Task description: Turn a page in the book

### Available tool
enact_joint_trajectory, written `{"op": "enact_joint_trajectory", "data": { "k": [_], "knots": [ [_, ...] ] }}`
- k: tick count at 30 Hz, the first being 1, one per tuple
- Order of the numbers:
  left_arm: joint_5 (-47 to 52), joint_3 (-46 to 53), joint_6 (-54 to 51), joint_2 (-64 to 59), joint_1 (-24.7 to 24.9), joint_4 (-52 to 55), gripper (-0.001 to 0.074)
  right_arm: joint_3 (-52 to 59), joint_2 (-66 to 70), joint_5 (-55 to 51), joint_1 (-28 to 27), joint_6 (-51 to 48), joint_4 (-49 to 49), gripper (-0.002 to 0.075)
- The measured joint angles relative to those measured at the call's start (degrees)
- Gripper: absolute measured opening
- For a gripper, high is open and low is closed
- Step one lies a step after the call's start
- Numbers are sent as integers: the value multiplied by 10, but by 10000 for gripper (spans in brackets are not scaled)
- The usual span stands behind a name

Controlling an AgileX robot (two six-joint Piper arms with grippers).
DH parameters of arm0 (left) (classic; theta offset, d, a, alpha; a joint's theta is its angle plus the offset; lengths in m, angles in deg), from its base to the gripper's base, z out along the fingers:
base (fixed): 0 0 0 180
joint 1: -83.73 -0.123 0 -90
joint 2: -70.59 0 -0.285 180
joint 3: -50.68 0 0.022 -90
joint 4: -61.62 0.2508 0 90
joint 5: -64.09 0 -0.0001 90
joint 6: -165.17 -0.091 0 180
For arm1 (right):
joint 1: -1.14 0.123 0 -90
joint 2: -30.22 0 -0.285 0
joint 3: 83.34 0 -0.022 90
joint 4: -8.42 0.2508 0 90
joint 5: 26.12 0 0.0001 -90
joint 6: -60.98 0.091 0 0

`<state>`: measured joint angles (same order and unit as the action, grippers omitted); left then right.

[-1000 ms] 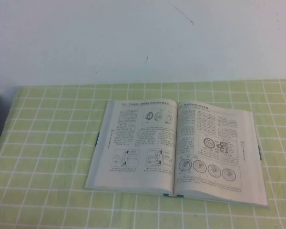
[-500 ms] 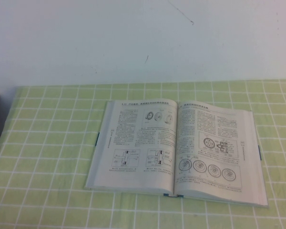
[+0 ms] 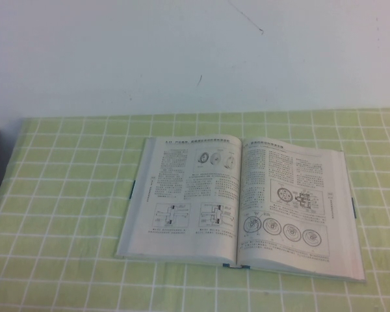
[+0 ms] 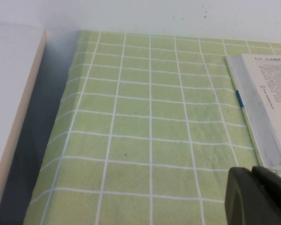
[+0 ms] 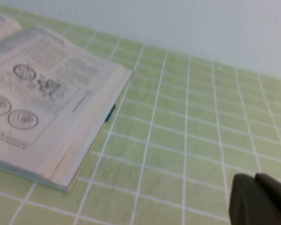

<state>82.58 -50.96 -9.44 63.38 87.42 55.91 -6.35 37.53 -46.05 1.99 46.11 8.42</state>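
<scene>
White pages of the book [image 3: 240, 205] lay flat; both the closed right pincer [image 5: 260, 201] and the left pincer [image 4: 257, 197], state unclear, hung clear off to its sides.

The book [image 3: 240, 205], centre-right of frame, has dense printed text and captions, but nothing is legible.

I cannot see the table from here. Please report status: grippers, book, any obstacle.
Left gripper raised beside the book's left edge, clear of it. Right gripper shut, off the book's right side, holding nothing. Book open flat, page down. Nothing on it.
</scene>
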Motion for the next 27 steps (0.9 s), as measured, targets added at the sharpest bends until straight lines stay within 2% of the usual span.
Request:
{"op": "enact_joint_trajectory", "data": {
  "k": [5, 27],
  "knots": [
    [1, -1, 0, 0, 0, 0, -4, 14, -2, -8, -4, 4, 25, -4],
    [1, -1, -2, 1, 0, 1, -3, 14, -2, -8, -4, 22, 26, -4]
  ]
}}
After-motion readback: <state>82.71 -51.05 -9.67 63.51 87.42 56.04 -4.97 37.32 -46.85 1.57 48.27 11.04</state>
